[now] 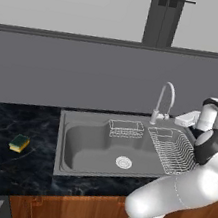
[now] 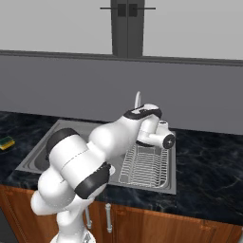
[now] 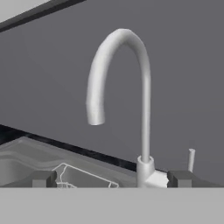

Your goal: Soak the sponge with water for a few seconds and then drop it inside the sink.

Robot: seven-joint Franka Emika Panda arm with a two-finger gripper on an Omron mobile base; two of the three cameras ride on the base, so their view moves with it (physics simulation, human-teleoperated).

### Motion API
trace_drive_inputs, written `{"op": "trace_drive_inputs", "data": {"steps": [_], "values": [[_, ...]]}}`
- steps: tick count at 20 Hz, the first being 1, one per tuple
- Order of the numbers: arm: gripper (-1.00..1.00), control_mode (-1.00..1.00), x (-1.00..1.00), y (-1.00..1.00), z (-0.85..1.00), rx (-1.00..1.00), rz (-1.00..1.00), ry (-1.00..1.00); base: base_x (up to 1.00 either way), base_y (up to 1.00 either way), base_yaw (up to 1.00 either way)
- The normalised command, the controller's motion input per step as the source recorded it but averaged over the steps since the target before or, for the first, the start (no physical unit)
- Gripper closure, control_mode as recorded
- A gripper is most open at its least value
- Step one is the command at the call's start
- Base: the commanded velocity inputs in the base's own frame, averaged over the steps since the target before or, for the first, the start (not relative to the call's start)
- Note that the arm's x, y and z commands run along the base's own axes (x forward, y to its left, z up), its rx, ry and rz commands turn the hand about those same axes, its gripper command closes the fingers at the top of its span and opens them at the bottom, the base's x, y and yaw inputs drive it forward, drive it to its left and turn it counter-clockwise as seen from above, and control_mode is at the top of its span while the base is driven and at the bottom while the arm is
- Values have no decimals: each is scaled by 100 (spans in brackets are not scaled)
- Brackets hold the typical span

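The sponge point(image 1: 19, 143), yellow with a dark green top, lies on the dark counter left of the sink point(image 1: 66, 119); it also appears at the far left edge point(image 2: 6, 142). My gripper point(image 3: 112, 179) is open and empty, level with the base of the arched faucet point(image 3: 142, 109) and pointing at it from close by. From the left base view the gripper point(image 1: 180, 118) hovers just right of the faucet point(image 1: 164, 98), far from the sponge. The water is out of view. The lever point(image 3: 191, 159) stands beside the faucet base.
A wire dish rack point(image 1: 172, 150) fills the sink's right section, with a small wire basket point(image 1: 125, 129) at the back of the basin and a round drain point(image 1: 123, 162). A grey backsplash wall rises behind. My arm arches over the rack point(image 2: 142, 166).
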Motion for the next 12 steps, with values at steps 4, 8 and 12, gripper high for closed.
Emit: {"op": "trace_drive_inputs", "data": {"steps": [4,8,12], "values": [[-100,-100,10,-12,-1,12,0,-2,0,0,0],[-100,-100,4,-9,0,15,2,0,0,0,0],[-100,-100,6,-9,0,11,6,0,0,0,0]]}}
